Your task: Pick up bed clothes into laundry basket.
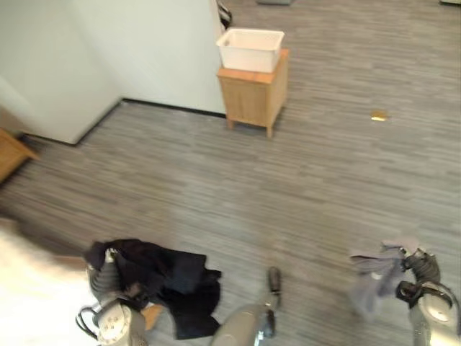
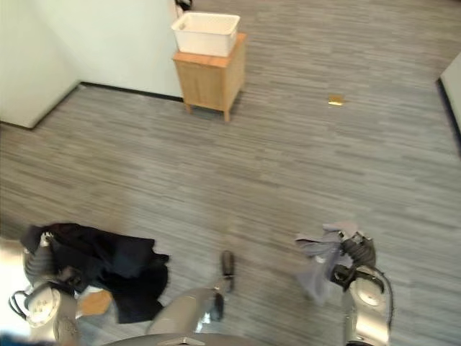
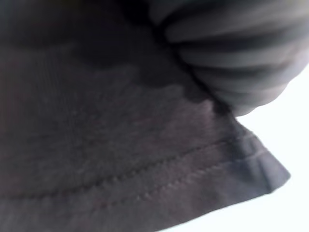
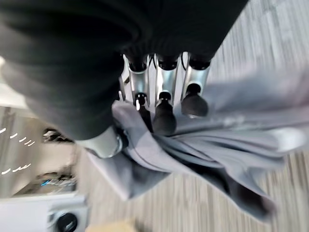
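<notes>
The right hand (image 4: 159,92) has its fingers (image 4: 164,113) curled into a crumpled grey cloth (image 4: 231,140) that hangs loosely below them. The left hand (image 1: 106,277) is draped by a dark garment (image 1: 169,277); its fingers are hidden, but the hand is holding it. Open grey floor (image 1: 302,180) stretches ahead to a white laundry basket (image 1: 251,49) atop a wooden cabinet (image 1: 253,94) by the wall.
</notes>
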